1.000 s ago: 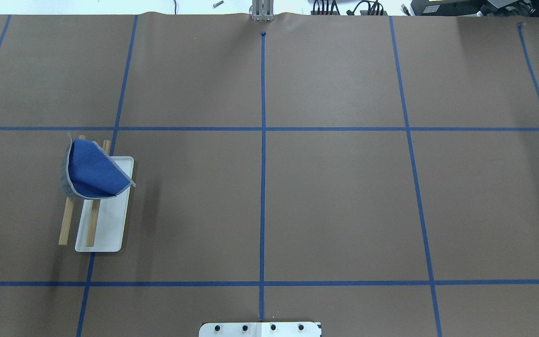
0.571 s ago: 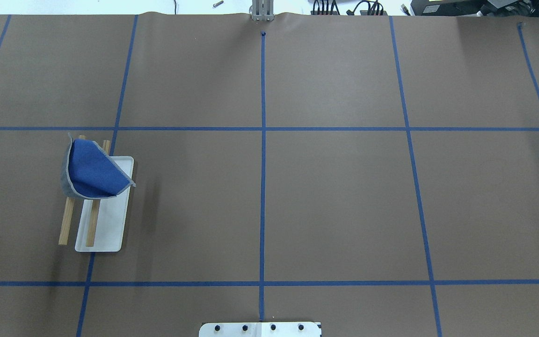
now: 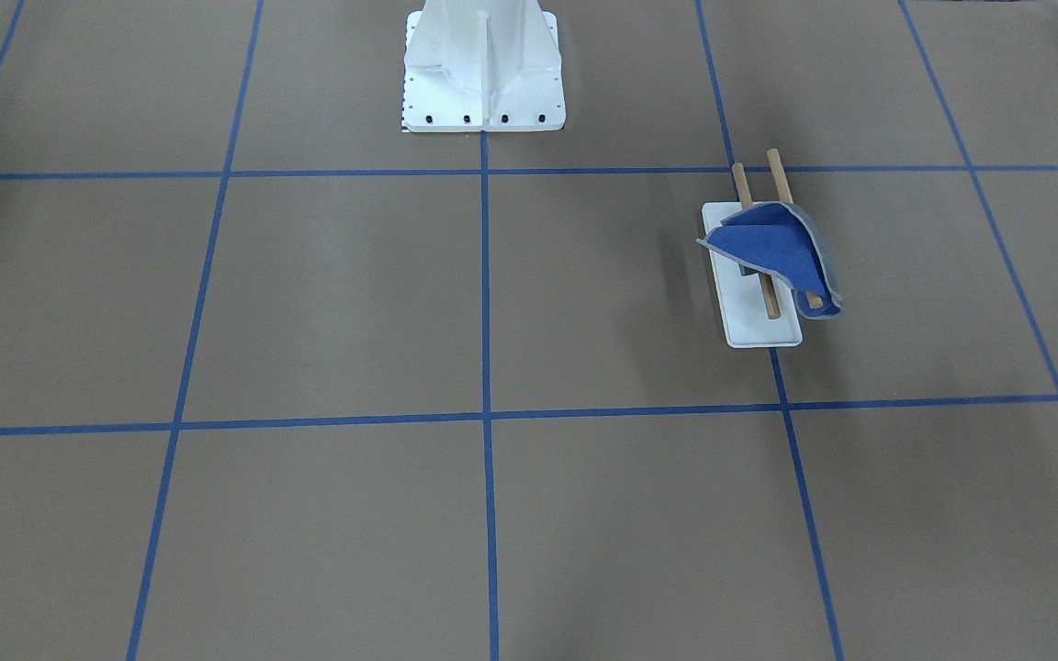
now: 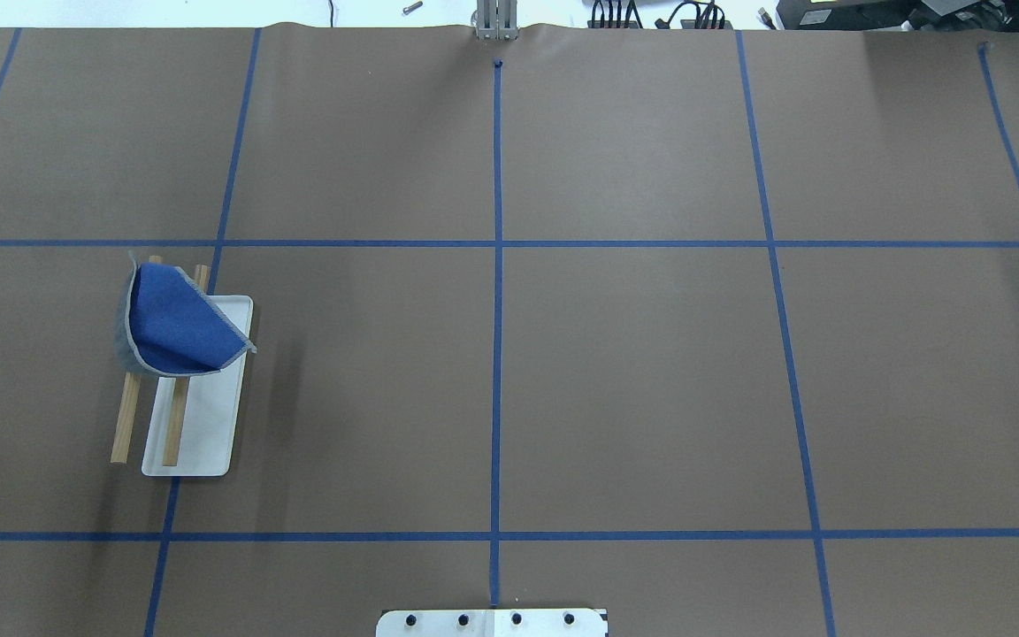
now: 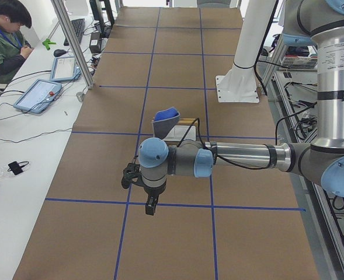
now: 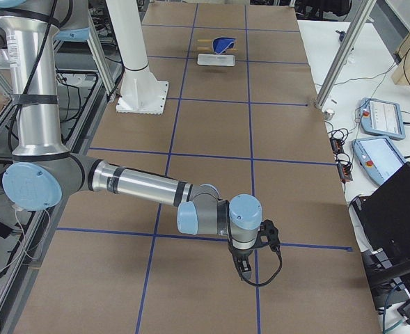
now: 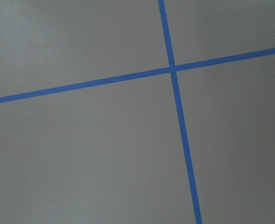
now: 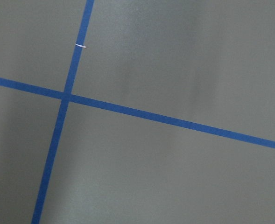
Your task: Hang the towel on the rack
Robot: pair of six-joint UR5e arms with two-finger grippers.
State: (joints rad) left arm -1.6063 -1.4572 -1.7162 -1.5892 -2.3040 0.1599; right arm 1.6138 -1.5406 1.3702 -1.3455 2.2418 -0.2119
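Observation:
The towel (image 4: 175,323), blue face up with a grey underside and pale edge, lies draped over the far ends of the rack's two wooden rails (image 4: 126,425). The rack stands on a white base (image 4: 200,433) on the table's left side. Both also show in the front view, towel (image 3: 772,243) over rack (image 3: 770,298). My left gripper (image 5: 151,207) shows only in the left side view, well above the table and well short of the towel (image 5: 166,115). My right gripper (image 6: 244,271) shows only in the right side view, far from the towel (image 6: 224,44). I cannot tell whether either is open or shut.
The robot's white base (image 3: 483,64) stands at the table's near middle edge. Blue tape lines grid the brown table. A seated operator (image 5: 5,35) and tablets (image 5: 37,96) are at a side bench. Metal posts (image 6: 340,52) stand at the table's far edge.

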